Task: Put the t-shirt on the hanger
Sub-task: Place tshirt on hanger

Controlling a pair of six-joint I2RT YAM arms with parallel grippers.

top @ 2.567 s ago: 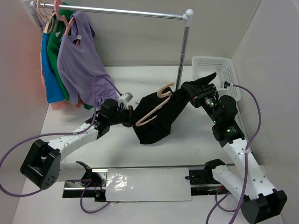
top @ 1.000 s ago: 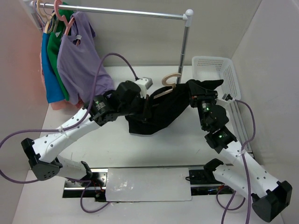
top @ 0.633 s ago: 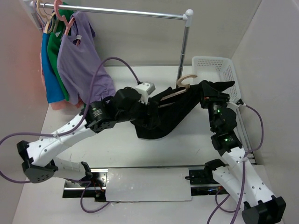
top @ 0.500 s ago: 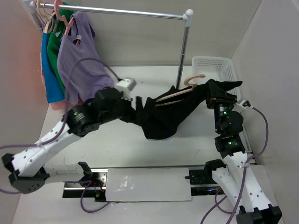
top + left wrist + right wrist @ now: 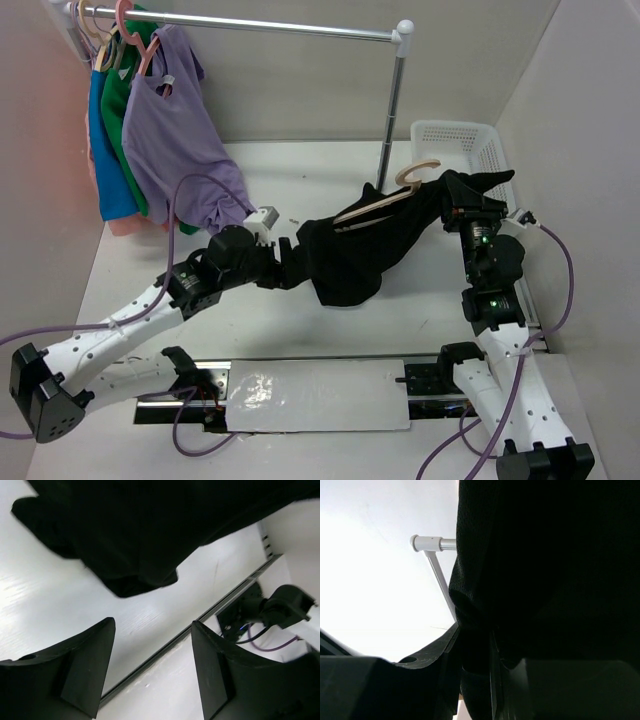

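White matte tabletop (image 5: 300,180), plain off-white walls (image 5: 300,90) on three sides. Chrome clothes rail (image 5: 260,26) spans the back on a vertical metal post (image 5: 392,110). Lilac top (image 5: 175,140), green garment (image 5: 122,110) and blue garment (image 5: 103,150) hang at its left end. White plastic mesh basket (image 5: 455,140) in the back-right corner. Light is even and diffuse.

Low-stretched left arm, left tool (image 5: 152,650) spread, empty; upright right arm, right tool (image 5: 460,198) pinching t-shirt (image 5: 355,255).

T-shirt (image 5: 360,250): black cloth, matt, soft, w/ fine mesh weave. Hanger (image 5: 380,204): pale, smooth, maybe wood or plastic. Rail (image 5: 250,24): shiny metal. Basket (image 5: 452,125): white plastic lattice. Table (image 5: 300,180): white, matt, faint grain.
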